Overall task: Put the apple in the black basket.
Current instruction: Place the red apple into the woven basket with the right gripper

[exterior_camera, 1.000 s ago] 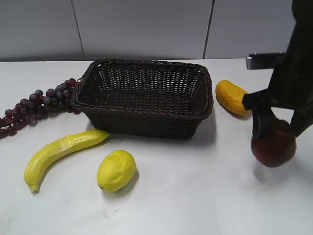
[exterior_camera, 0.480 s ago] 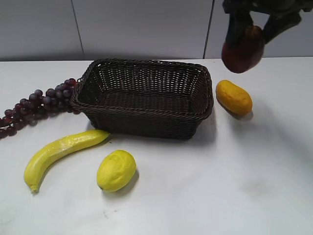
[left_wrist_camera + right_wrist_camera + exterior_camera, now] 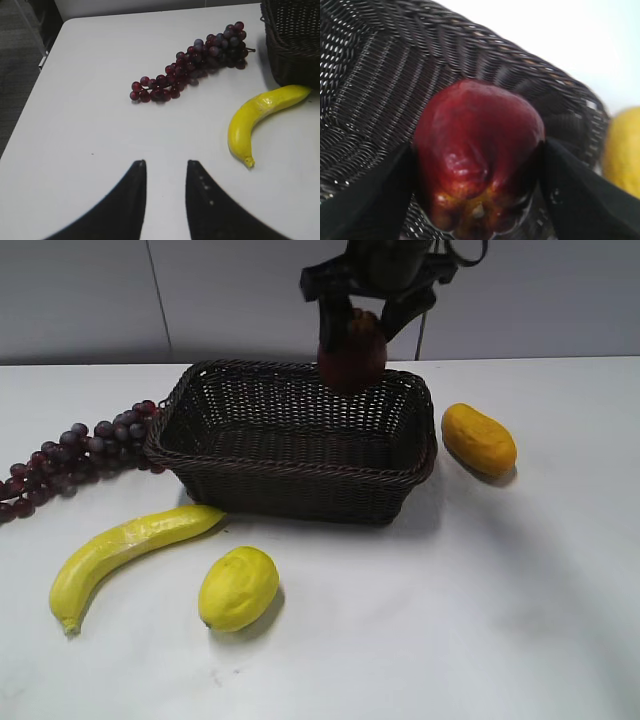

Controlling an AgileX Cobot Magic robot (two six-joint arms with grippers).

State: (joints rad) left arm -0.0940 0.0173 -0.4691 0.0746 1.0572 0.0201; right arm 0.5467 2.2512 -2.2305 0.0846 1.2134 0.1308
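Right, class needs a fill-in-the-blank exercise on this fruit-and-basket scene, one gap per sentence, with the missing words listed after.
1. The right gripper holds the ____ above the basket.
2. The inside of the basket is ____.
3. The left gripper hovers over the table, holding ____.
4. The purple grapes lie to the ____ of the basket in the exterior view.

Missing words: apple; empty; nothing; left

dark red apple (image 3: 351,361), seemingly brown-black woven basket (image 3: 290,475)
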